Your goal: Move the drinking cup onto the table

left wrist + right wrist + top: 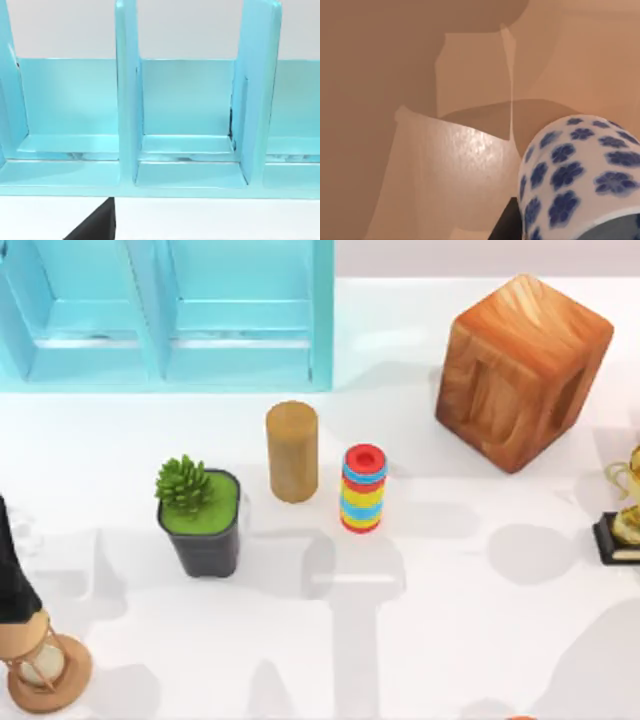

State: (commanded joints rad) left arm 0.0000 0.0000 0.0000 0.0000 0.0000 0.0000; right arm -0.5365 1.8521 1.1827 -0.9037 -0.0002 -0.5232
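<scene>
Right wrist view, nearest first: the drinking cup [580, 175], white with blue flowers, sits close under the camera. A dark sliver [504, 229] touching its base is probably part of the right claw, but I cannot tell whether that claw is apart, together or clamped on the cup. Behind the cup are smooth wood-coloured walls [395, 75] meeting at a corner, so I judge it is somewhere outside the top view, not out on the white bench [450, 640]. In the top view, working back toward the cube: an hourglass [45, 670] is far left of it at the near edge, with the left arm [12, 560] just behind. A potted plant [200, 515], a ring stack [362, 488] and a tan cylinder [292, 452] stand left of the cube, and a gold figure [625, 520] is just right of it. The turquoise cabinet [170, 310] is well left of the cube at the back. The left wrist view faces its bare compartments, with a dark wedge [95, 225] at the frame edge, and I cannot tell the left claw's state. As a judgement, the task is at an early stage. The cup has been reached at most, and the lift, the carry and the set-down on open bench left of the cube are all still to do.
</scene>
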